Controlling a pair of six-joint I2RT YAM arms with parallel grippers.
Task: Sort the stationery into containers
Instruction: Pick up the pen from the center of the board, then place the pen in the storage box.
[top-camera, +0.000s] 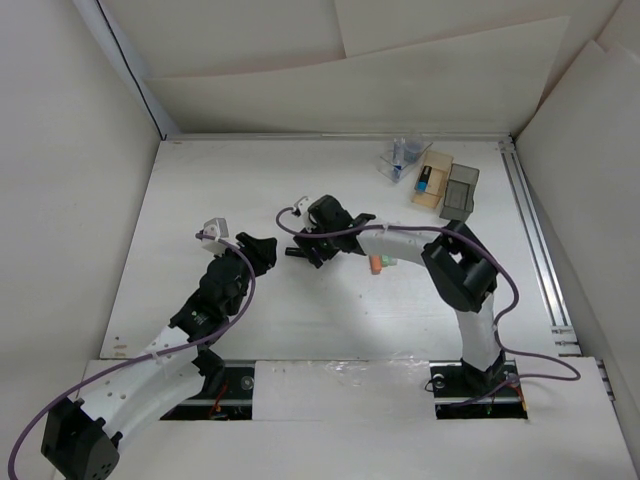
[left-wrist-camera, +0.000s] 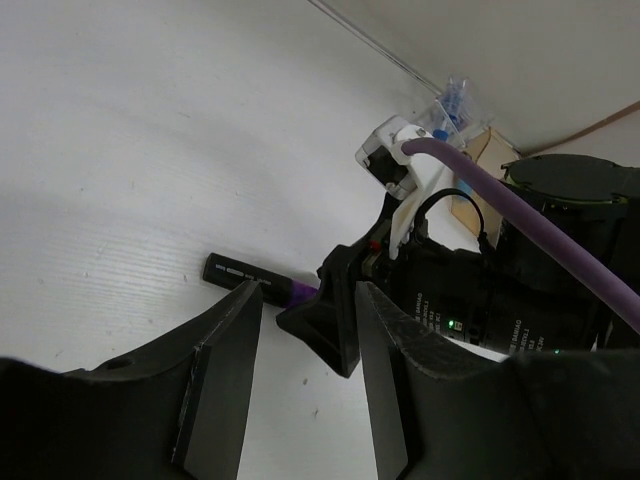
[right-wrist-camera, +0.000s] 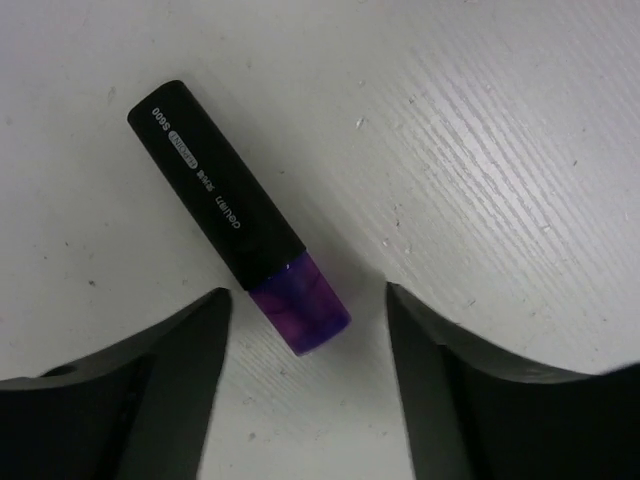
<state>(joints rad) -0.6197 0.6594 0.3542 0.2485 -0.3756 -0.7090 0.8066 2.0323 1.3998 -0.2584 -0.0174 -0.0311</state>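
A black marker with a purple tip lies flat on the white table. My right gripper is open just above it, a finger on each side of the purple end, not touching. In the left wrist view the same marker lies beyond my left gripper, which is open and holds nothing. From above, the left gripper and the right gripper face each other at mid-table. A clear cup, a wooden box and a dark grey box stand at the back right.
A short orange stick lies by the right forearm. A blue-and-black item sits in the wooden box, and blue items show in the cup. A metal rail runs along the table's right edge. White walls enclose the table.
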